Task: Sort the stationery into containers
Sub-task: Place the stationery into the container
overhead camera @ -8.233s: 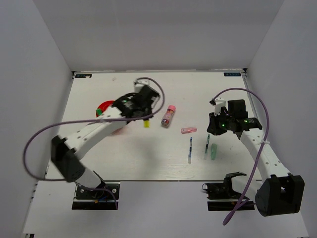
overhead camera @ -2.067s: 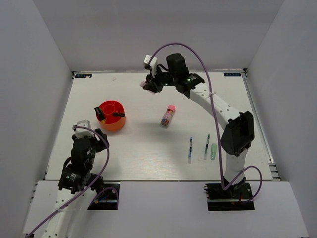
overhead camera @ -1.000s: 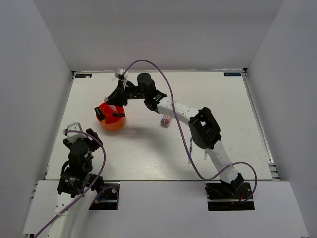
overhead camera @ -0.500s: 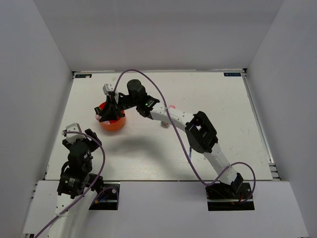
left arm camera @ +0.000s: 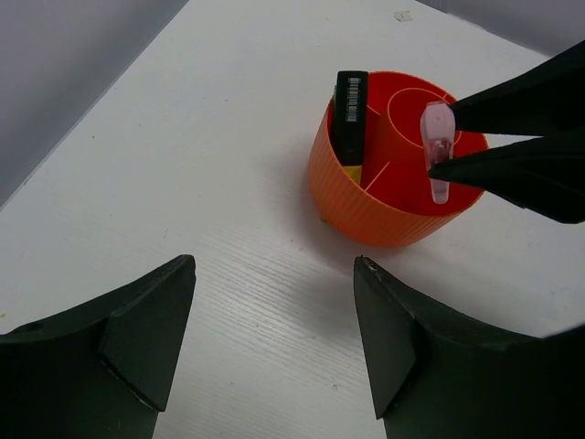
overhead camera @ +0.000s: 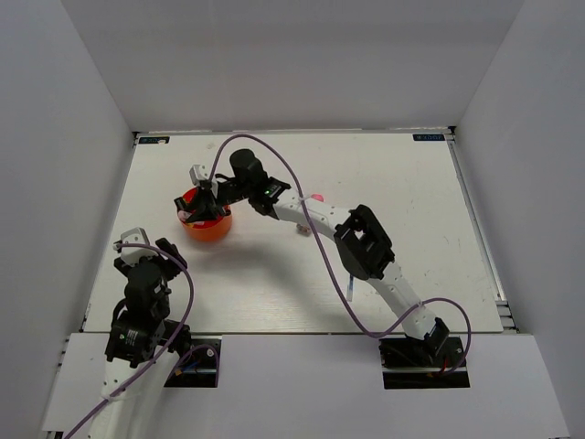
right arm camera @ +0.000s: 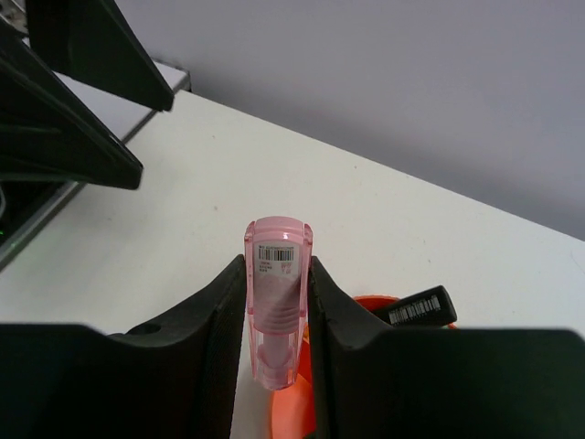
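The right gripper (right arm camera: 277, 267) clamps a pink see-through plastic item with a barcode label, print unreadable; an orange cup (left arm camera: 366, 206) sits just below it. The left gripper (left arm camera: 274, 267) gapes wide over a white table (left arm camera: 183, 174).

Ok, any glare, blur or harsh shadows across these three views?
Top external: even, diffuse light, with only a soft shadow on the table and no glare. Left wrist: the cup is sharp, while the left fingers near the lens are dark and featureless. Right wrist: the plastic item is crisp and its barcode shows, the right fingers are underexposed.
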